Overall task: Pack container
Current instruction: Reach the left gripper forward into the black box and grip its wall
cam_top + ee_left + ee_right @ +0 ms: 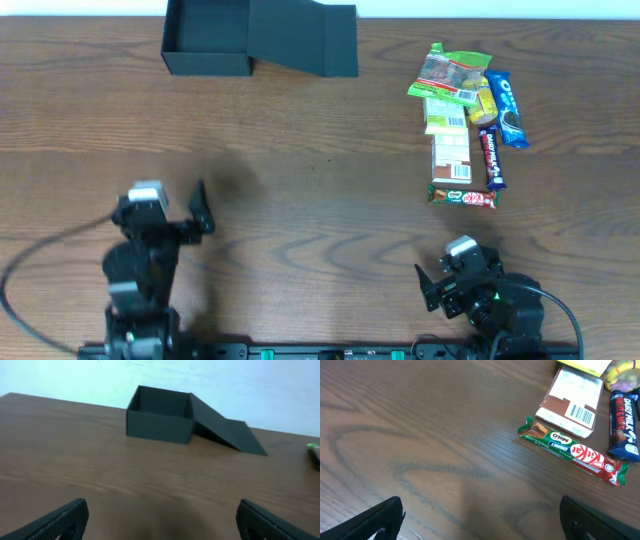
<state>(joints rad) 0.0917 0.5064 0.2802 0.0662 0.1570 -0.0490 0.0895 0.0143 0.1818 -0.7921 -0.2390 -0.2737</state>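
The container (205, 40) is a matte black box, open at the top, at the table's far left. Its flap lid (305, 40) slopes down to the right. In the left wrist view the container (160, 420) stands far ahead of my left gripper (162, 520), which is open over bare wood. A cluster of snack packets lies at the right: a green packet (450, 75), a brown carton (450, 155), a blue Oreo pack (510, 110), a Dairy Milk bar (491, 158) and a KitKat (462, 196). My right gripper (482, 517) is open, well short of the KitKat (570, 450).
Both arms sit at the table's near edge, the left gripper (165, 207) on one side and the right gripper (458, 272) on the other. A cable trails off from the left arm. Bare wood lies between the arms and the container.
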